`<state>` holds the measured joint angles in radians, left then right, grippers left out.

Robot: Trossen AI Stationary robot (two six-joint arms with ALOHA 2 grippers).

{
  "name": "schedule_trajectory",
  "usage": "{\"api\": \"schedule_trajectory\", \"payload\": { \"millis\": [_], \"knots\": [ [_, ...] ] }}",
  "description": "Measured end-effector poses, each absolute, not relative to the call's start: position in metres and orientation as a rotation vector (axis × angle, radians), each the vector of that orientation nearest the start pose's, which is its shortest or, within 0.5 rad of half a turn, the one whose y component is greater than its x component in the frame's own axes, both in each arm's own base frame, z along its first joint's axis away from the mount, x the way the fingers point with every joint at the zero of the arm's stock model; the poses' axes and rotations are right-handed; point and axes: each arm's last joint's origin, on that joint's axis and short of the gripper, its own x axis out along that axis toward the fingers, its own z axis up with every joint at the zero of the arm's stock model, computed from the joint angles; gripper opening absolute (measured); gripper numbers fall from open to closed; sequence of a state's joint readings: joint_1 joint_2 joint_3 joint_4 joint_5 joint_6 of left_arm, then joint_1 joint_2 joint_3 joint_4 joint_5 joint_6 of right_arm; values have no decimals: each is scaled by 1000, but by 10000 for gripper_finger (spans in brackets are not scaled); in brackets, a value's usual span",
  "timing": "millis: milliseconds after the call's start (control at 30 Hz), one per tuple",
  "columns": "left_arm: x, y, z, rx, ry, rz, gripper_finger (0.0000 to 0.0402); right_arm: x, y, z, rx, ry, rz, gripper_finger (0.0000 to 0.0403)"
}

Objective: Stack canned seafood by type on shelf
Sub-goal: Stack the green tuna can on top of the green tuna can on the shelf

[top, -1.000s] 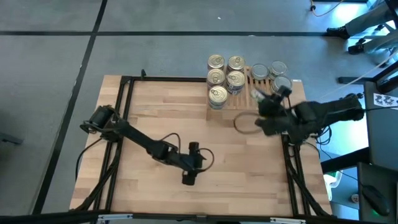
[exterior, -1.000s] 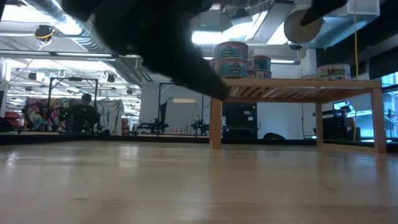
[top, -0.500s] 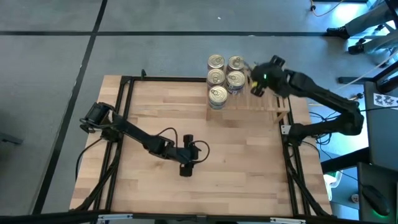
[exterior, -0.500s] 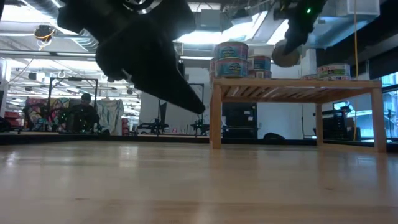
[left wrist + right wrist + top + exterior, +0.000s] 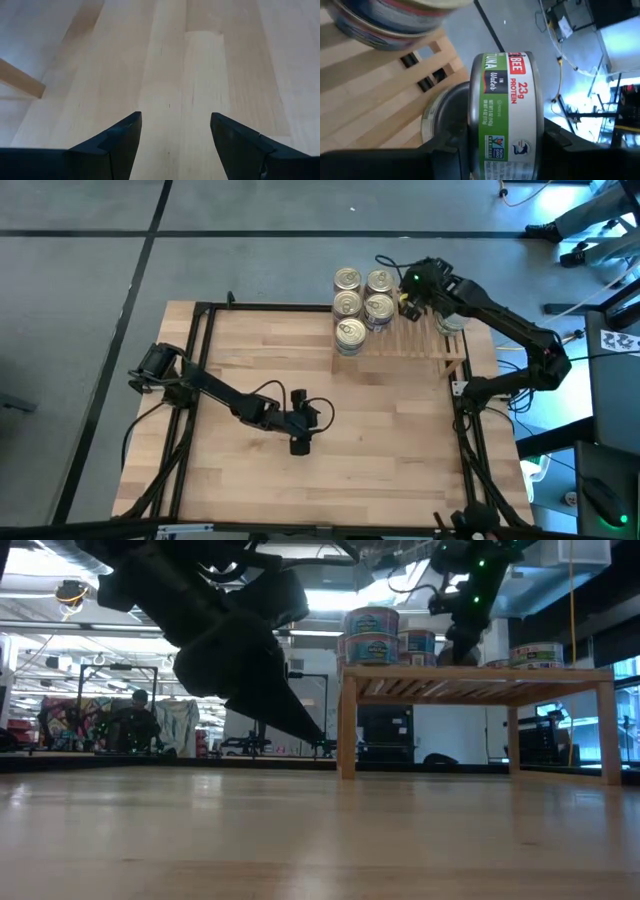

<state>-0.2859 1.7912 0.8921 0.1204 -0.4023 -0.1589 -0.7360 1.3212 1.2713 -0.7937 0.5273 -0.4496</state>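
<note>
Several gold-topped cans [image 5: 362, 302] stand in stacks on the left part of the shelf [image 5: 420, 345], a slatted wooden rack at the table's far right. Silver-topped cans [image 5: 452, 323] sit on its right part, half hidden by my right arm. My right gripper [image 5: 505, 142] hovers over the shelf's middle [image 5: 406, 304], shut on a green-labelled tuna can [image 5: 502, 100]. A grey-topped can [image 5: 432, 120] rests on the slats just beyond it. My left gripper [image 5: 175, 135] is open with nothing between its fingers, low over the bare table's middle [image 5: 300, 444]. My right gripper pinches the tuna can between its two fingers [image 5: 445, 155], which lie on its two flat ends [image 5: 471, 145]. The fingers slant down, coming from the table's right. The can stands on edge, label side showing, down at the shelf's slats.
The black frame rails [image 5: 200, 360] run along the table's sides. The wooden tabletop [image 5: 260, 360] spreads left of the shelf. In the low view the shelf [image 5: 480, 680] stands on legs with a gap beneath.
My right gripper has swung with the tuna can from in front of the shelf's right end toward the far edge and left, to above the shelf's middle, turning as it went. My left gripper has drawn a little toward the far edge, staying open.
</note>
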Motion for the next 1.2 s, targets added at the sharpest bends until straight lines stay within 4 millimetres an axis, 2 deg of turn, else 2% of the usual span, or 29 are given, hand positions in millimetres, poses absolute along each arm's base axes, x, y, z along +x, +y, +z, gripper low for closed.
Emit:
{"api": "schedule_trajectory", "payload": {
  "millis": [233,533,800,967,1067,1200],
  "knots": [
    [333,-87,140,111,722,167,237,189,-195,330,-282,1201,-1013,145],
    [333,-87,140,105,722,169,237,187,-192,324,-256,1262,-947,233],
    [333,-87,140,96,721,172,237,186,-191,323,-246,1277,-941,279],
    [333,-87,140,96,722,172,237,189,-182,331,-242,1287,-920,288],
    [333,-87,140,73,721,181,237,189,-180,340,-235,1276,-924,285],
    [333,-87,140,52,719,189,237,189,-178,341,-226,1275,-926,277]
  ]
}}
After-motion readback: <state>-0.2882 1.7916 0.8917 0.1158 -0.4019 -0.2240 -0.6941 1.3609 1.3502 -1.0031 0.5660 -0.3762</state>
